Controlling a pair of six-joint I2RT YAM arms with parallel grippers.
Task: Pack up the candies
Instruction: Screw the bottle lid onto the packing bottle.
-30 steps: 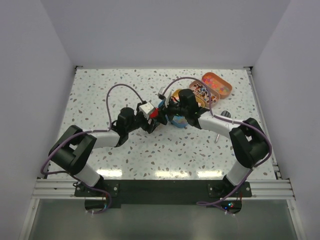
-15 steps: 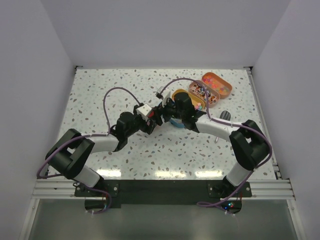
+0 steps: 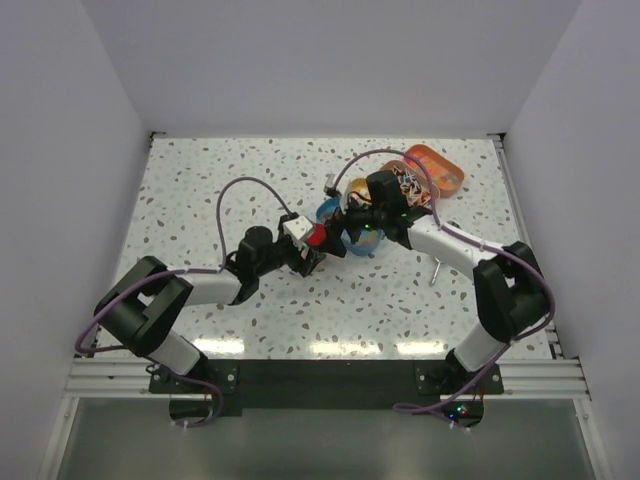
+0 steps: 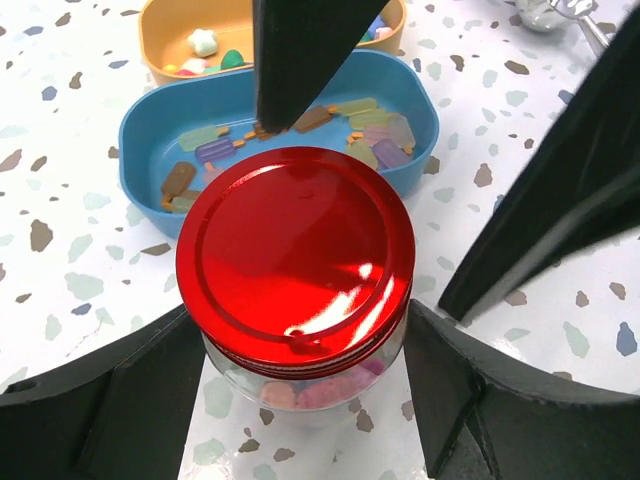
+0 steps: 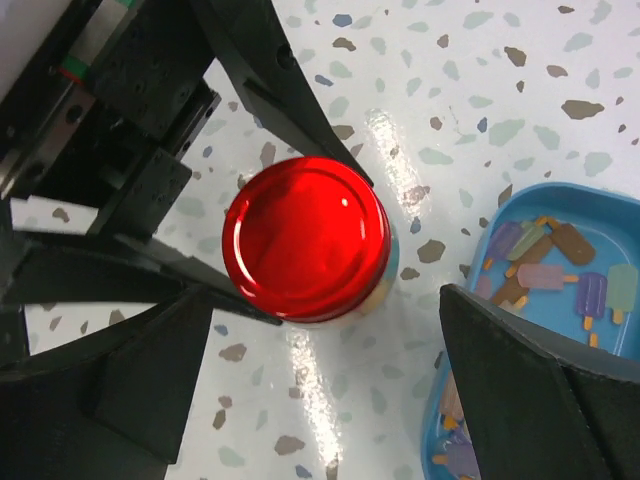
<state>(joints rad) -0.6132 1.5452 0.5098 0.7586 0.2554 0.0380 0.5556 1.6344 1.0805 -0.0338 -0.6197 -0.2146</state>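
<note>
A glass jar [image 4: 300, 388] with a red lid [image 4: 295, 255] stands on the speckled table [image 4: 60, 290], held between the left gripper [image 4: 297, 360]'s fingers. Just beyond it lies a blue oval tin [image 4: 140, 125], then a yellow tin [image 4: 165, 25]. At far right is perhaps a silvery scoop [image 4: 555, 12].

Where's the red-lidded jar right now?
The jar sits near the middle of the table in the top view, gripped by the left pincer, with the blue tin just beside it.

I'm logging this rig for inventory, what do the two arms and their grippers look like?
Both the left arm and right arm have white link shells between bulky black joints. A purple cable loops loosely along each. The fingers are plain black and wedge-shaped.
</note>
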